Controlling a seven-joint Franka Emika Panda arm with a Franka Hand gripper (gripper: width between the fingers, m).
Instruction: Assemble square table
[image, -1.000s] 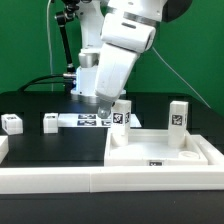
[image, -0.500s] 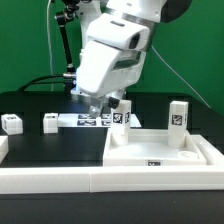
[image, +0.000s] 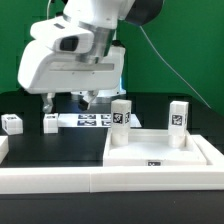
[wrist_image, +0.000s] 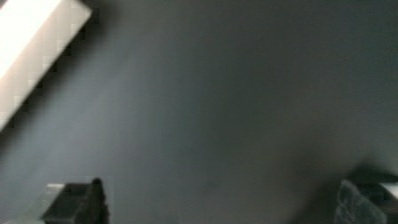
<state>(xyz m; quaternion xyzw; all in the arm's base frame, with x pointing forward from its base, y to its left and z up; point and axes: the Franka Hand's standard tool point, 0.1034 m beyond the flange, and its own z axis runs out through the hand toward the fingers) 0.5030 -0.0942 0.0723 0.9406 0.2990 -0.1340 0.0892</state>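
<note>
Square table's short white plastic peg leg (image: 50, 122) | likely light, stiff, slick | pinch across mid-body | two-finger gripper (image: 66, 99) jaws spread wide, empty

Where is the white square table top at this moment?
In the exterior view the square table top lies on that view's right, behind the long border rail, with an upright leg at its far left corner.

Non-task items on the bench
Marker board (image: 95, 121) is laid flat on black table (image: 50, 145); long white border rail (image: 60, 182) is set along the near edge; green backdrop (image: 195, 60) is seen behind.
</note>
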